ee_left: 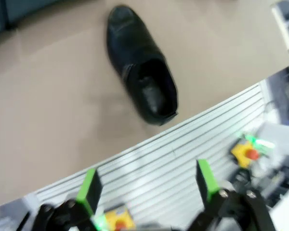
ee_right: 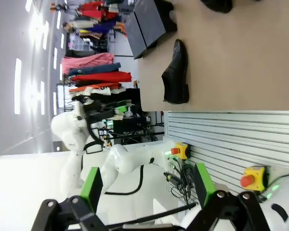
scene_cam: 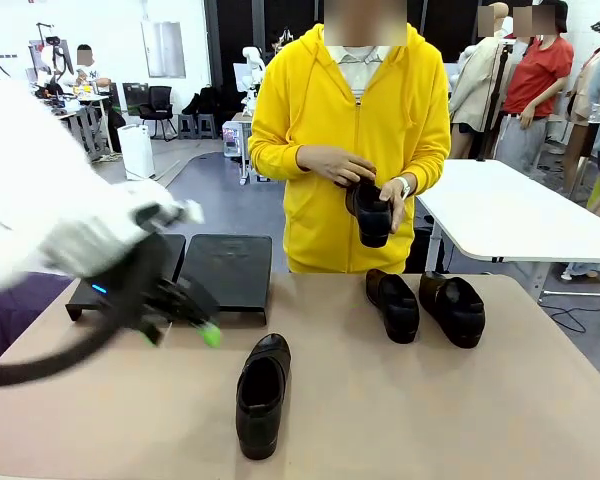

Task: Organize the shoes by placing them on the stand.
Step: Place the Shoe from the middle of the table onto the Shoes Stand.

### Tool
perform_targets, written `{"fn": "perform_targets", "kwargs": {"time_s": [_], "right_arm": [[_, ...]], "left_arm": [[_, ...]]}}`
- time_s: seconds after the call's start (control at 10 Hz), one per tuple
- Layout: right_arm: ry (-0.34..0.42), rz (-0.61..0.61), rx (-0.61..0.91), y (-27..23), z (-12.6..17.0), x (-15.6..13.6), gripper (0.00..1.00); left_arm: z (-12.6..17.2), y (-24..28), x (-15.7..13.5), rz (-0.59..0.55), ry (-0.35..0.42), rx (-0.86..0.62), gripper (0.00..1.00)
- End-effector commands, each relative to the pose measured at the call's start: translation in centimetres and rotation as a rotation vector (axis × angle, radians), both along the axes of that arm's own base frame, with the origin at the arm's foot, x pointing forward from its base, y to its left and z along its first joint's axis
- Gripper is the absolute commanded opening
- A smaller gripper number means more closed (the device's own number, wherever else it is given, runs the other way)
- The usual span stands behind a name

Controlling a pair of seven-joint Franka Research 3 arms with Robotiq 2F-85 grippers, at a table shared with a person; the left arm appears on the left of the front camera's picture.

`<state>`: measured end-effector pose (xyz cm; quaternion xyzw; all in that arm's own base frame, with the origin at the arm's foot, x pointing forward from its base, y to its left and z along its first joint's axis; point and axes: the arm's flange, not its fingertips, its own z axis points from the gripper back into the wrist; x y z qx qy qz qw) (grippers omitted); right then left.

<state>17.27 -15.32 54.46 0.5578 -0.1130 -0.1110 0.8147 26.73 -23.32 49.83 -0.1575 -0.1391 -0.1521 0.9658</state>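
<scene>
One black shoe (scene_cam: pixel 262 395) lies alone on the near part of the table, toe pointing away from me. Two more shoes (scene_cam: pixel 393 305) (scene_cam: pixel 452 308) sit side by side at the far right. The person in the yellow hoodie holds another shoe (scene_cam: pixel 370 212) in both hands above the far edge. The two black stands are at the far left with nothing on them. My left gripper (scene_cam: pixel 185 325), blurred, hovers open just left of the near shoe (ee_left: pixel 142 84), over the table's near edge. My right gripper (ee_right: pixel 147 185) is open and empty, well back from the table, and sees the near shoe (ee_right: pixel 176 74) and the stands (ee_right: pixel 147 24).
A ribbed metal strip (ee_left: pixel 183 168) with emergency stop buttons (ee_left: pixel 245 151) runs along the table's near edge. A second white table (scene_cam: pixel 510 210) stands behind at the right. Other people are in the background.
</scene>
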Motion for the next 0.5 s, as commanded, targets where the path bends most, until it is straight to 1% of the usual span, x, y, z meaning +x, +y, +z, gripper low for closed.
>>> {"fn": "perform_targets", "kwargs": {"time_s": [0.0,0.1,0.2,0.3,0.4], "right_arm": [[-0.03,0.004,0.012,-0.1,0.4,0.1,1.0],[-0.03,0.004,0.012,-0.1,0.4,0.1,1.0],[-0.03,0.004,0.012,-0.1,0.4,0.1,1.0],[-0.03,0.004,0.012,-0.1,0.4,0.1,1.0],[-0.03,0.004,0.012,-0.1,0.4,0.1,1.0]], "left_arm": [[-3.9,-4.5,1.6,-0.066,0.02,0.056,1.0],[-4.3,-6.9,1.5,-0.129,0.02,0.019,1.0],[-4.7,-8.9,1.6,-0.149,-0.018,0.026,1.0],[-5.9,-10.4,1.8,-0.173,-0.029,0.034,1.0],[-7.4,-11.7,2.2,-0.198,-0.014,0.039,1.0]]}}
